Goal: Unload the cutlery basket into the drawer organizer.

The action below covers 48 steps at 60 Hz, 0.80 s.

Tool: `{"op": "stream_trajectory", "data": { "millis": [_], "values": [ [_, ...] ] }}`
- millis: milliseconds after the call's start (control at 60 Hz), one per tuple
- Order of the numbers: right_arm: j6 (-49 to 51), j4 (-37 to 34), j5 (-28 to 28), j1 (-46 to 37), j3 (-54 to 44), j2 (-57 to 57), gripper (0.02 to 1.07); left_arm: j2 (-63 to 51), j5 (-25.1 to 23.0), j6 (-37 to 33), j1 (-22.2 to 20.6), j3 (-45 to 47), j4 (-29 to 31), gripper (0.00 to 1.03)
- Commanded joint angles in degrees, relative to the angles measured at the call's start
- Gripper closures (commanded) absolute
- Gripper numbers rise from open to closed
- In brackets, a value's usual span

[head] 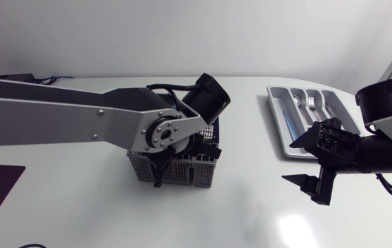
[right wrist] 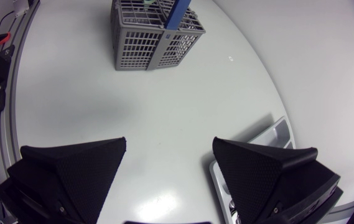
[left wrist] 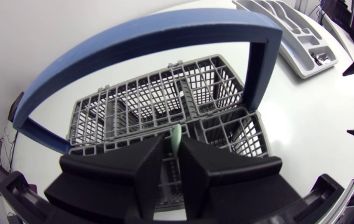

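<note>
Over the grey, blue-handled lattice basket (left wrist: 133, 106), left pincer (left wrist: 173, 148) clenched on pale-green utensil (left wrist: 175, 133); right pincer (right wrist: 169, 143) agape.

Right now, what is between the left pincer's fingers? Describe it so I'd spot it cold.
Find the grey basket with the blue hoop handle near the table's middle. Inside it, the left pincer is pinching a slim pale green handle that sticks up. It is the only green thing among the grey mesh.
</note>
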<state>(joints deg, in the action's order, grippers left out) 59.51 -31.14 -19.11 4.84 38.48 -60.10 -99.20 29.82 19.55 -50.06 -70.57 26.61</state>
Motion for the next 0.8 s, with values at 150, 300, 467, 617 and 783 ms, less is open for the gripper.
{"op": "stream_trajectory", "data": {
  "millis": [150, 300, 467, 617, 783],
  "values": [
    [-1.59, -0.33, -0.05, 1.14, -1.92, 0.59, 0.07, -0.38, 0.06, 1.1, -0.74, -1.42, 0.11, 0.99],
    [-1.59, -0.33, 0.04, 1.57, -2.53, 0.68, 0.07, 0.5, 0.23, 0.84, -1.18, -1.42, 0.11, 0.99],
    [-1.5, -0.24, 0.13, 1.57, -3.32, 1.38, 0.07, 1.99, 1.2, 0.49, -1.79, -1.59, 0.11, 0.99],
    [-1.5, -0.33, 0.13, 1.66, -3.76, 1.74, 0.07, 3.13, 2.78, -0.48, -2.67, -1.42, 0.11, 0.99],
    [-1.5, -0.33, 0.22, 2.01, -4.03, 2.18, 0.07, 3.48, 4.63, -1.8, -3.81, -1.33, 0.11, 0.99]
  ]
}}
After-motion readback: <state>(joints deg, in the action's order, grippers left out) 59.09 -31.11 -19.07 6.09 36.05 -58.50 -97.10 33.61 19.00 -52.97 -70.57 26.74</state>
